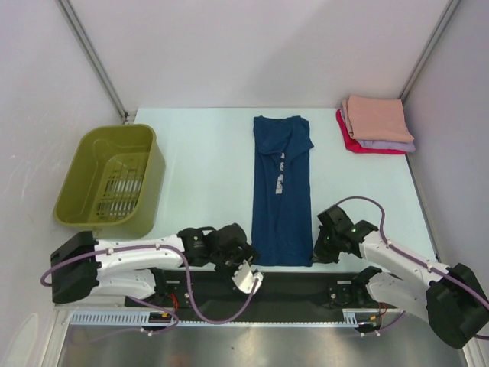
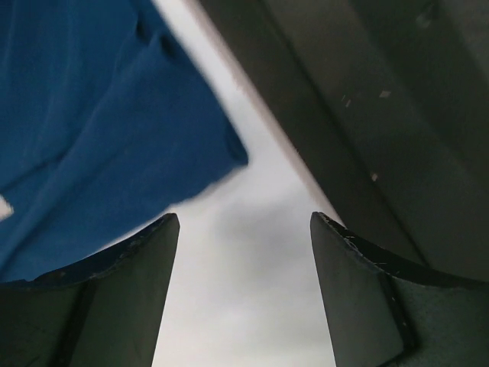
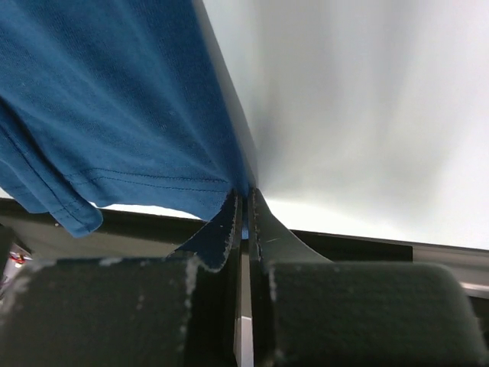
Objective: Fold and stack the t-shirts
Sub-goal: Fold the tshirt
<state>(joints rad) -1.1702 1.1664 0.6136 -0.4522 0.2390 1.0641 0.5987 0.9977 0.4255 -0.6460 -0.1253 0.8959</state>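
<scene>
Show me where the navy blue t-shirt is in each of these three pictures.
Top external: navy t-shirt lies mid-table, folded into a long strip.
Left wrist: upper left, beyond the open left gripper.
Right wrist: upper left, its edge pinched in the shut right gripper.
Shared landmark: the pale table under the shirt.

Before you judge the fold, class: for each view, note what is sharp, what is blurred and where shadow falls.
Top external view: evenly lit, sharp, the navy t-shirt nearly shadowless on the table. Left wrist view: the open left claw is dark and soft-edged, a grey shadow between its fingers. Right wrist view: stitching crisp where the right claw pinches the shirt; background washed out.
</scene>
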